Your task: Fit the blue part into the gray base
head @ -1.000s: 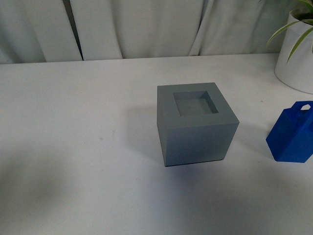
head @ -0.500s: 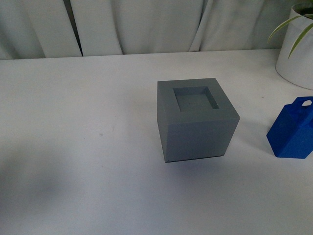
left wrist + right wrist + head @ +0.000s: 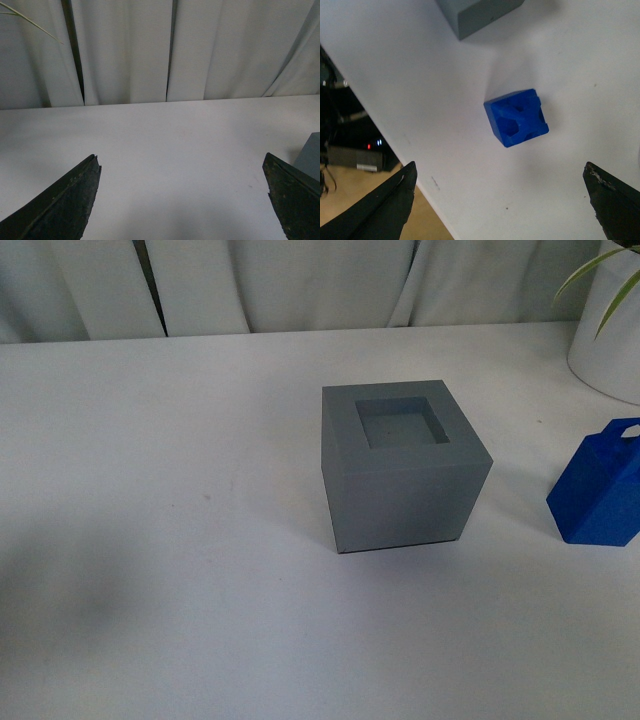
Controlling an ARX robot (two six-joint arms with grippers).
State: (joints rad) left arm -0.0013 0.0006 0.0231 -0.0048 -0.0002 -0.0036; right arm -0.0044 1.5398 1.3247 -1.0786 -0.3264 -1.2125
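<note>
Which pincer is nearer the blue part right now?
Right. The right pincer hangs open above the blue part; the left pincer sees only an edge of the gray base.

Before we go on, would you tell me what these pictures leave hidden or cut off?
Bright blue plastic block with loop handle: front view, its right side cut off by the picture edge.
Matte gray plastic cube base: front view, near inner wall of its recess hidden by its own rim; both wrist views show only a corner, cut by the frame.
</note>
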